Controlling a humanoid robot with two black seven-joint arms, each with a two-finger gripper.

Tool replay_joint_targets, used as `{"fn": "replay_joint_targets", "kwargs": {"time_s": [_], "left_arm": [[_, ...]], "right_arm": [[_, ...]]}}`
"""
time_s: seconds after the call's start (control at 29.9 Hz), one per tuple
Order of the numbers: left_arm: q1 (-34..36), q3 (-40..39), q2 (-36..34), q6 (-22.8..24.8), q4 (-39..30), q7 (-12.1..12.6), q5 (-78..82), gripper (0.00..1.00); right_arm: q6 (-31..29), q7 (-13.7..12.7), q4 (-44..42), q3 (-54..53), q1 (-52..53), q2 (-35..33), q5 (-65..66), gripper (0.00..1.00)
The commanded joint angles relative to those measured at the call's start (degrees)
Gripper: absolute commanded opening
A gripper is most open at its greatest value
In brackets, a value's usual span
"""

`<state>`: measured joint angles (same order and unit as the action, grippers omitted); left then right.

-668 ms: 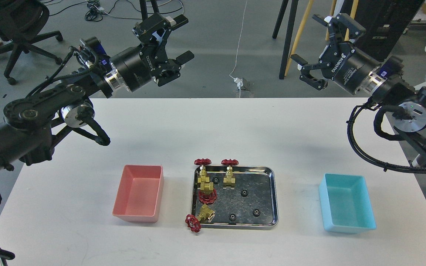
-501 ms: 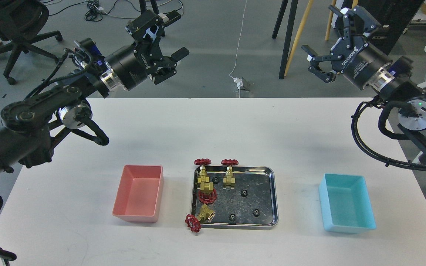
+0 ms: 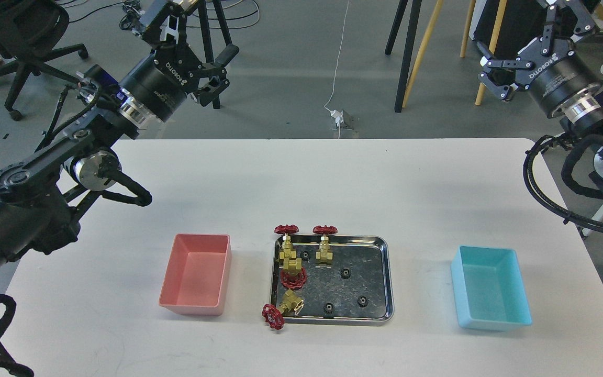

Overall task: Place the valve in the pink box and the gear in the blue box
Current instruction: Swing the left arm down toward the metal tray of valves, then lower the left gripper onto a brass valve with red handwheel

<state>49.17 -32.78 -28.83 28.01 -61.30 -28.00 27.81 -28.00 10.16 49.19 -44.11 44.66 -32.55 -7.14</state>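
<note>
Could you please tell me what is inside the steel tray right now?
The steel tray holds four brass valves along its left side and four visible black gears. One valve's red handwheel overhangs the front-left rim. Anything beneath the clustered valves is hidden.

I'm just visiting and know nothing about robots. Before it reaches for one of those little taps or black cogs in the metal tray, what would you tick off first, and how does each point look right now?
1. Left gripper open and holding nothing: ok.
2. Right gripper open and holding nothing: ok.
3. Pink box upright and empty: ok.
4. Blue box upright and empty: ok.
5. Valves easy to grasp singly: not ok. The front valve lies tilted across the steel tray rim with its handwheel outside, and two on the left sit close together.
6. Gears lying apart on the tray floor: ok for four; a fifth cannot be told.
</note>
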Motion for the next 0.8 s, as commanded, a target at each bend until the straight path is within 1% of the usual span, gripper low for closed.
{"fn": "replay_joint_targets", "kwargs": {"time_s": [0.0, 0.07, 0.13, 0.2, 0.27, 0.33, 0.37, 0.43, 0.47, 0.53, 0.6, 0.67, 0.77], "left_arm": [[2.76, 6.56, -8.84, -0.01, -10.92, 0.00, 11.72, 0.96], [8.46, 15.51, -13.95, -0.01, -15.58, 0.00, 15.51, 0.95], [16.97, 27.89, -17.47, -0.24, -19.97, 0.00, 19.02, 0.95], [25.67, 39.57, -18.19, -3.56, -22.18, 0.00, 23.15, 0.94], [33.33, 51.88, -17.05, -8.47, -22.46, 0.00, 27.46, 0.93], [39.40, 63.58, -12.15, -16.02, -22.28, 0.00, 30.80, 0.92], [42.47, 69.81, -8.99, -20.67, -22.28, 0.00, 31.86, 0.92], [47.31, 81.76, -3.19, -28.85, -22.28, 0.00, 32.49, 0.91], [49.16, 87.31, 0.84, -33.24, -22.28, 0.00, 32.49, 0.91], [50.93, 95.41, 8.41, -41.06, -22.11, 0.00, 32.40, 0.90], [51.20, 100.70, 14.22, -47.84, -21.75, 0.00, 32.05, 0.90], [51.12, 103.61, 18.27, -52.34, -20.53, 0.00, 31.70, 0.90], [49.98, 105.38, 21.62, -53.32, -17.37, 0.00, 31.61, 0.90]], "right_arm": [[0.00, -0.14, 0.11, -0.10, -1.06, -1.98, -0.06, 1.00], [0.00, -0.14, 0.02, -0.18, -1.06, -2.78, -0.06, 1.00], [0.00, -0.14, 0.02, -0.18, -1.15, -3.31, -0.06, 1.00], [0.00, -0.14, -0.06, -0.18, -1.15, -3.31, -0.06, 1.00], [0.00, -0.14, -0.15, -0.10, -1.15, -3.31, -0.06, 1.00], [0.00, -0.14, -0.50, -0.10, -1.15, -3.31, -0.06, 1.00], [0.00, -0.14, -0.59, -0.01, -1.15, -3.31, -0.06, 1.00], [0.00, -0.14, -1.12, 0.17, -1.24, -3.31, -0.06, 1.00], [0.00, -0.14, -1.47, 0.25, -1.24, -3.31, -0.06, 1.00], [0.00, -0.14, -1.91, 0.08, -1.85, -3.22, -0.06, 1.00], [0.00, -0.14, -2.00, -0.10, -2.29, -3.31, -0.06, 1.00], [0.00, -0.14, -2.17, -0.18, -2.47, -3.40, -0.06, 1.00], [0.00, -0.14, -2.87, -0.18, -2.82, -4.01, -0.06, 1.00]]}}
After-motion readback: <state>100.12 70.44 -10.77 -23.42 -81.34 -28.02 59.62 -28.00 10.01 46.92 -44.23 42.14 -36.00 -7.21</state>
